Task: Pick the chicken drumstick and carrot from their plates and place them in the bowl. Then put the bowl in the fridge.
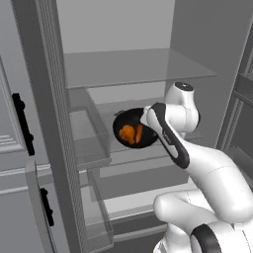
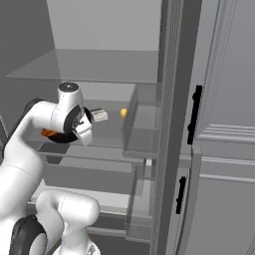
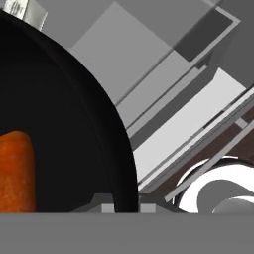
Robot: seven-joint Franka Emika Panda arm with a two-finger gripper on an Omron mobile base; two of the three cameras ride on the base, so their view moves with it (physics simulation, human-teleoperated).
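Inside the tall grey open fridge (image 1: 123, 69) with clear glass shelves (image 1: 138, 66), the two-finger gripper (image 3: 121, 206) clamps the glossy black bowl (image 1: 133, 129) by its rim – orange carrot (image 1: 139, 133) and golden-brown drumstick (image 1: 127, 133) within

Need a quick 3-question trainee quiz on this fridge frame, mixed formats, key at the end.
1. True or false: the glossy black round bowl is held inside the open tall grey fridge, among its clear glass shelves.
2. Multiple choice: what lies in the bowl? A) a thin orange carrot and a golden-brown chicken drumstick; B) a lemon; C) nothing.
3. Fill in: in the hand view, the dark fingertips of the tool sit on either side of the bowl's ____.

Key: 1 true; 2 A; 3 rim.
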